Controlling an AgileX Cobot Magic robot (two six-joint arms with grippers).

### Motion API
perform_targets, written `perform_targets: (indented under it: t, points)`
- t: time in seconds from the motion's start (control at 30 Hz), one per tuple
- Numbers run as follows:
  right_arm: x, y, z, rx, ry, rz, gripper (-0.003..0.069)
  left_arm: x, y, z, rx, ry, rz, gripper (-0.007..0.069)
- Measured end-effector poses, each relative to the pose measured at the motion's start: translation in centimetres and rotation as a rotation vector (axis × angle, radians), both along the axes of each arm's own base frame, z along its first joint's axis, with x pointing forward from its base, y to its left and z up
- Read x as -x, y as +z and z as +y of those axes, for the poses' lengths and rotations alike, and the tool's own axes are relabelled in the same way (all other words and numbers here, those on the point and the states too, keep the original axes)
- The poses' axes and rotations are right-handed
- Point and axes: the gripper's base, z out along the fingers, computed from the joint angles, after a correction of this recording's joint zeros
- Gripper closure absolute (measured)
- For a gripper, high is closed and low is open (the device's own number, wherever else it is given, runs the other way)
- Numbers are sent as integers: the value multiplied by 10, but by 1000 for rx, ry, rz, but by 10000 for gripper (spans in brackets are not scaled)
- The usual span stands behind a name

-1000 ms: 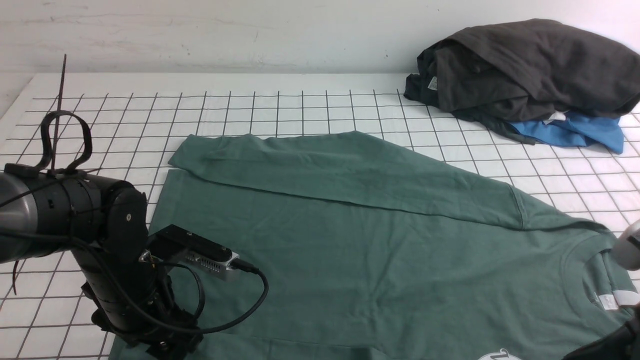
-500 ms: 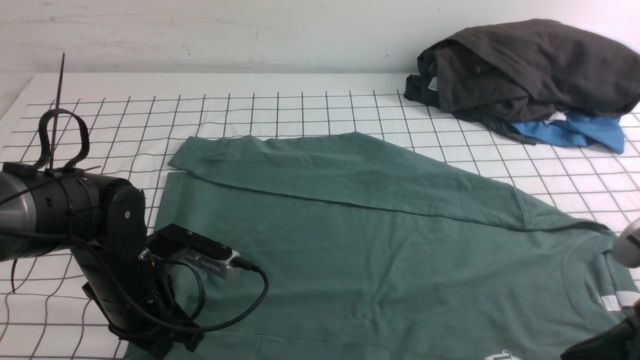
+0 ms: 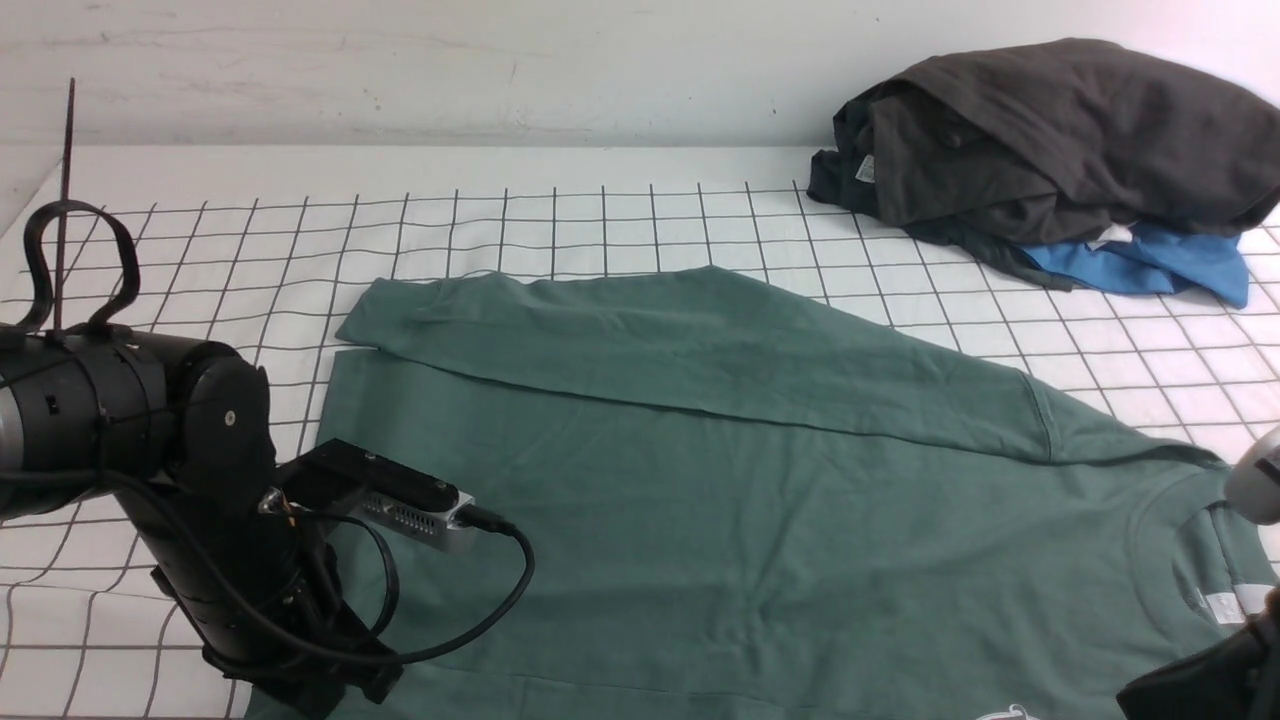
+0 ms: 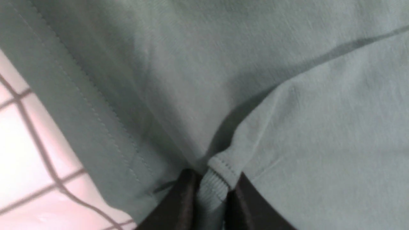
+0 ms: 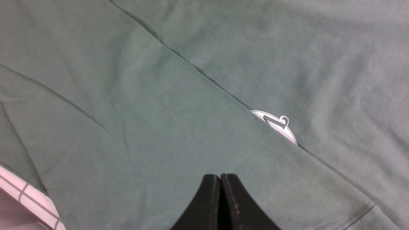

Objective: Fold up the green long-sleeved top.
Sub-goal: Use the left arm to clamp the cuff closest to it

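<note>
Left wrist view: the left gripper (image 4: 211, 191) pinches a ribbed edge of the green long-sleeved top (image 4: 204, 80). The right gripper (image 5: 220, 180) is closed, empty.

The left arm (image 3: 120, 420), its looped cables (image 3: 531, 572) and left gripper (image 4: 213, 182) are black, its camera (image 3: 410, 505) silver-fronted.

top (image 3: 750, 480): muted green | table (image 3: 250, 250): white, black grid | heap (image 3: 1050, 130): dark grey | garment (image 3: 1150, 265): blue

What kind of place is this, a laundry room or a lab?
Probably a robot lab bench: a grid-marked white table, a green long-sleeved top spread on it, and a black robot arm at its edge.
</note>
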Motion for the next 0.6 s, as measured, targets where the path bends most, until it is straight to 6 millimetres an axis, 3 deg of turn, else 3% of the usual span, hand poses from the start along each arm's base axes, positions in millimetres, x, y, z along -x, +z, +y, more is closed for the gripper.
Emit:
perform_targets:
  t: [0.1,0.2,0.3,0.47,0.6]
  points:
    - [0,0,0,0,0,0,673,1,0,0,-1,-1,7,400]
    - [0,0,0,0,0,0,673,1,0,0,0,0,7,265]
    - [0,0,0,0,0,0,673,0,0,0,3,3,2,211]
    - [0,0,0,0,0,0,673,-1,0,-1,7,5,-13,238]
    - [0,0,0,0,0,0,673,-2,0,-1,10,7,-25,381]
